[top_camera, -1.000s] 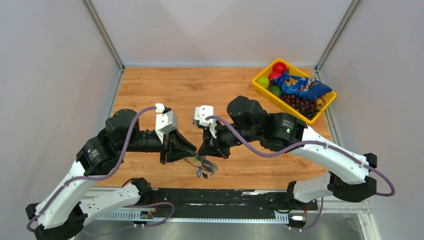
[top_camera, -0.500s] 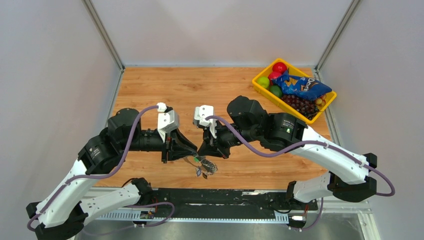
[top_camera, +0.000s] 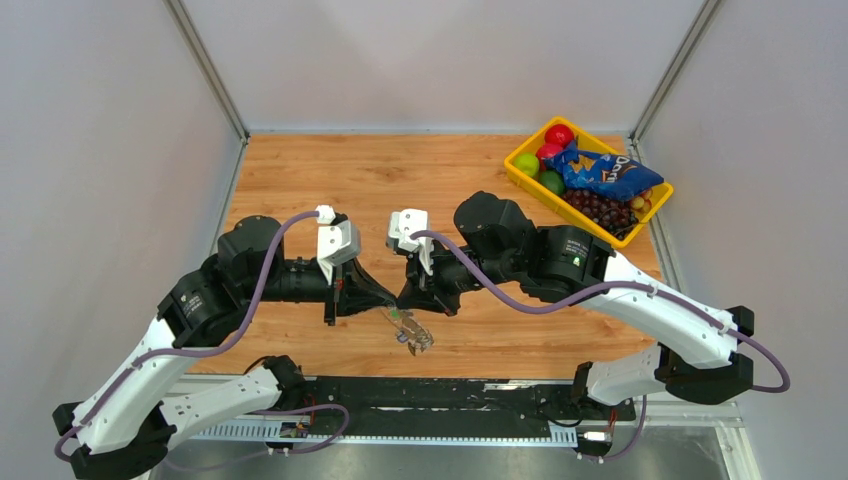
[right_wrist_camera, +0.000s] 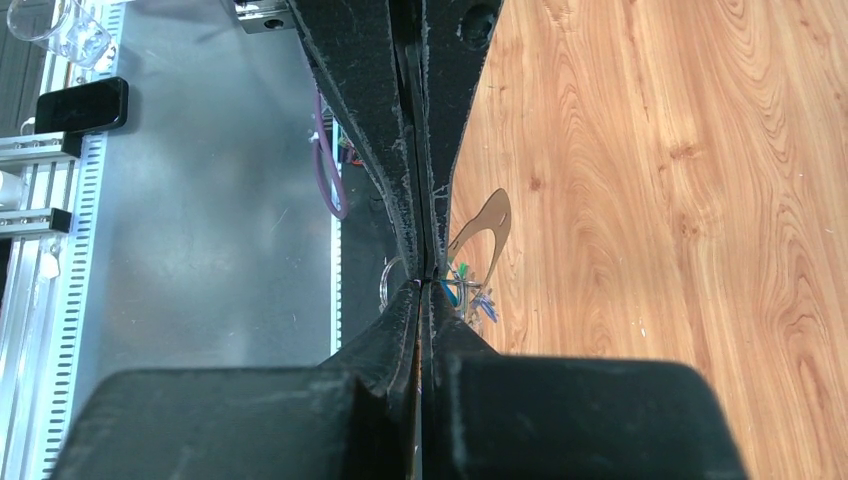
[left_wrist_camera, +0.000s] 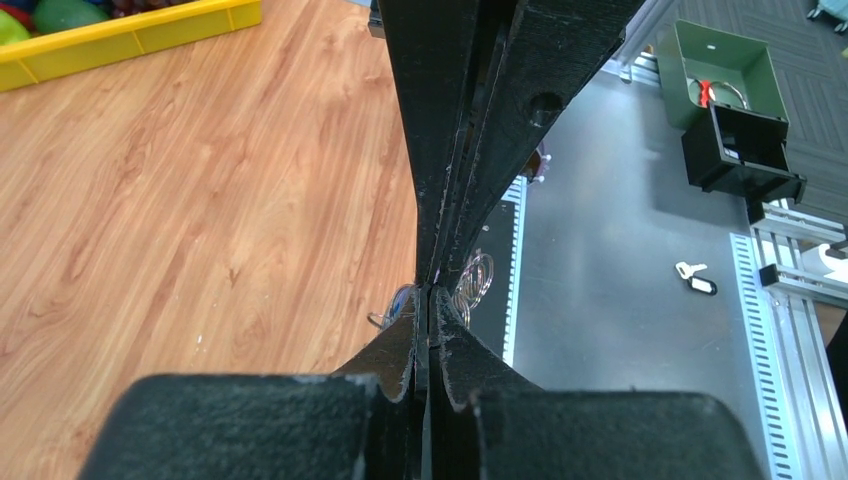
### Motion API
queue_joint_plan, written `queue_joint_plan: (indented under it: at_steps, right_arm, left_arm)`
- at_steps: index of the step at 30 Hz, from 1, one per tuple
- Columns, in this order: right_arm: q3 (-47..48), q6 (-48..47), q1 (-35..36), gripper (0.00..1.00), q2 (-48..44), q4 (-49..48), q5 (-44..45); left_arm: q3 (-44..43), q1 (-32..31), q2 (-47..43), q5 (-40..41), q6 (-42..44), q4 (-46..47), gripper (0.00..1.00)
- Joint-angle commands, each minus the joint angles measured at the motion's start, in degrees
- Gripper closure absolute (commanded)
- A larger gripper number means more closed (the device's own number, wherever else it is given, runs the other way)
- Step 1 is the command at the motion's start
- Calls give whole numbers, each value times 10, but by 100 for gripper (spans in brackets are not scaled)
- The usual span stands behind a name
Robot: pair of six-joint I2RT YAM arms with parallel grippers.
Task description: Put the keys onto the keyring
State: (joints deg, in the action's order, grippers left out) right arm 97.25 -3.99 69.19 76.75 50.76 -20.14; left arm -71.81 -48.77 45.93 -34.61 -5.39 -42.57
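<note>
My left gripper and right gripper meet tip to tip above the table's near edge, both shut. The keyring with its chain and the keys hang as one small bundle just below the tips. In the left wrist view my gripper is pinched shut, with silver ring loops to its right and a blue key cap to its left. In the right wrist view my gripper is shut, with the ring on its left and green and blue keys on its right. The exact pinch point is hidden.
A yellow tray with fruit, grapes and a blue snack bag stands at the back right of the wooden table. The black rail and metal floor lie just beyond the table's near edge. Grey walls close in both sides.
My left gripper has moved a little right until its tips touch the right gripper's. The key bundle still hangs under the tips. The right arm has stayed put.
</note>
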Motion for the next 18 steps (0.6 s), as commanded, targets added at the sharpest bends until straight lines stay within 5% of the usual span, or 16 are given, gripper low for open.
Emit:
queue_joint_plan:
  at_steps: [1,6,12,18]
  right_arm:
    - [21,9,1,100,-27,-27,4]
    - [12,14,2,99,-52,-53,14]
    - [-3,15,2,66,-90,-98,24]
    - [-30,8,2,59,-130,-142,43]
  left_arm:
    - [-2,0,1,14,15,6,100]
    - [7,0,-11,27,4,45,100]
    - [19,0,-34,20,-13,123,100]
    - [37,0,-68,1,-36,218,100]
